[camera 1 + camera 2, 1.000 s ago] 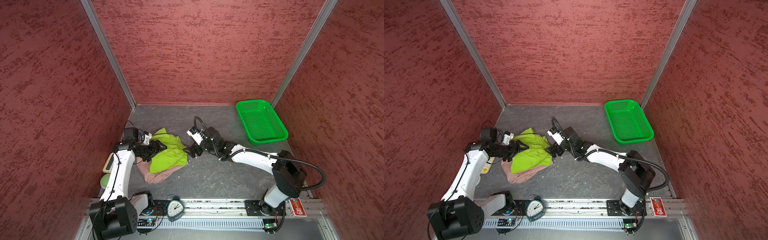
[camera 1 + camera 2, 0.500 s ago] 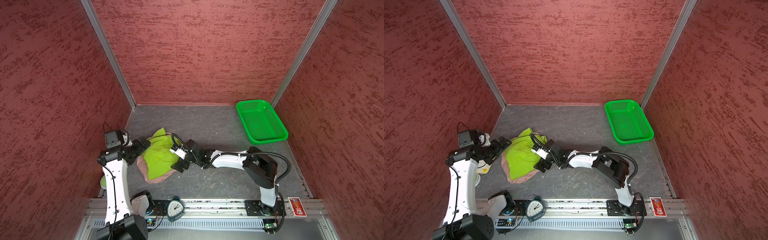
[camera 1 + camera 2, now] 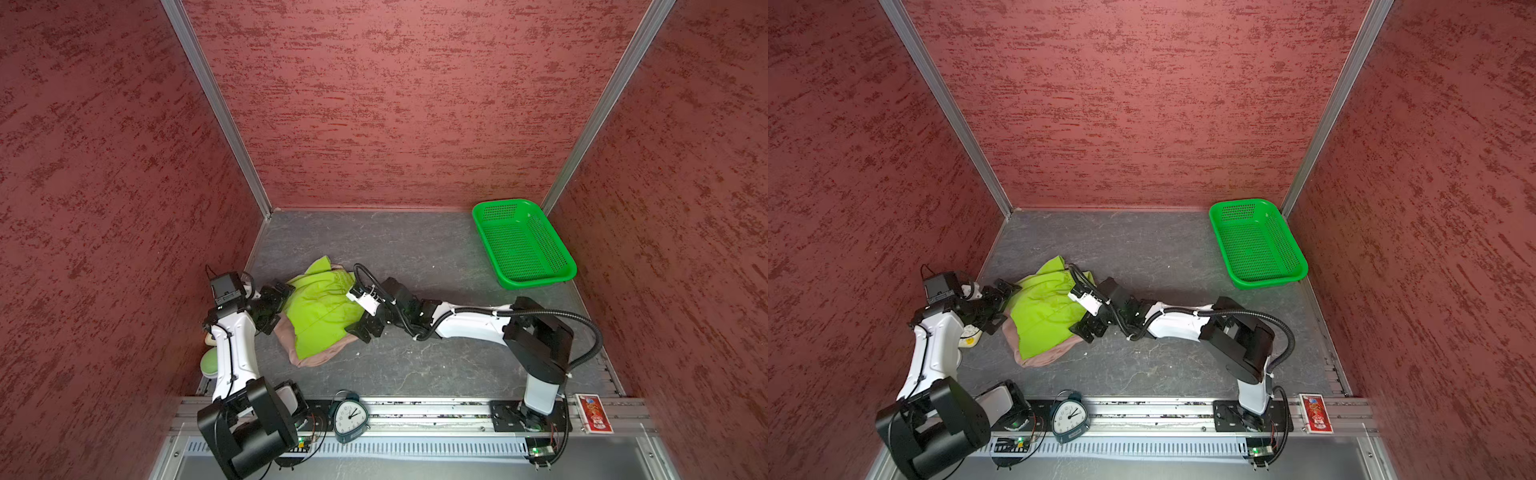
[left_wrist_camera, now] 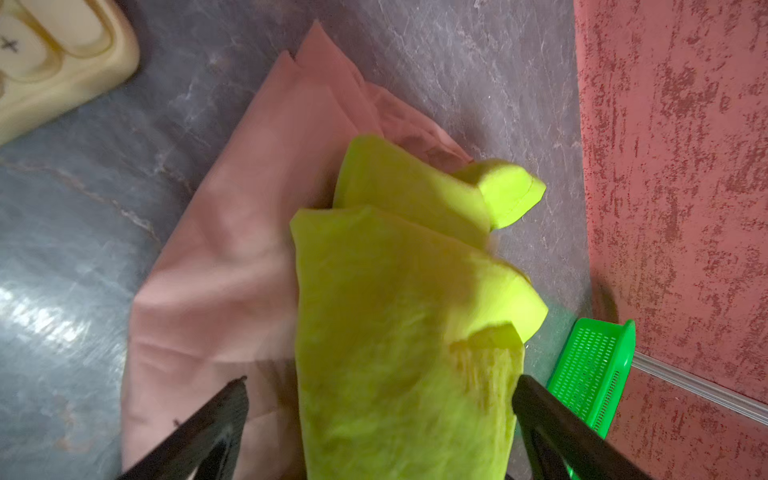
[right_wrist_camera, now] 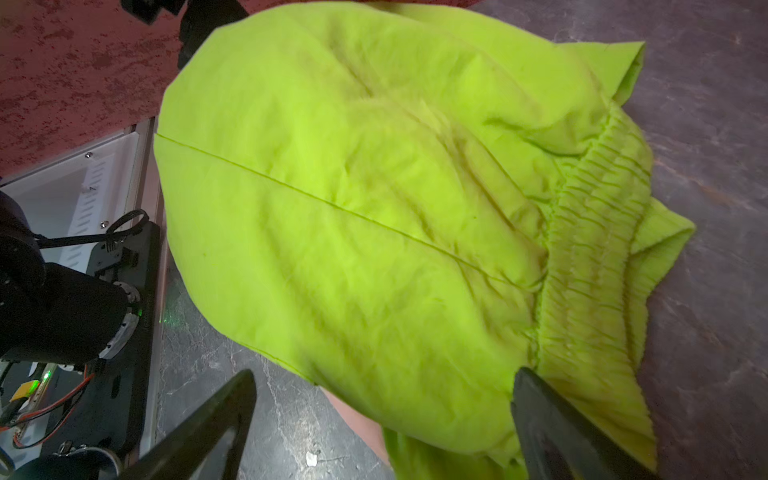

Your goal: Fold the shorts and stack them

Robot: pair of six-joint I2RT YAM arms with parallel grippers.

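Bright, even overhead light with soft shadows. The left wrist view is a little soft, slightly blurring the lime green shorts; pale glare streaks the grey tabletop.

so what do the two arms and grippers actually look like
Both arms have white shell links and chunky black joints: the left arm and the right arm. A black ribbed hose loops along the right one; a thin black cable runs down the left. The left gripper and right gripper are black, with fingers tapering to points.
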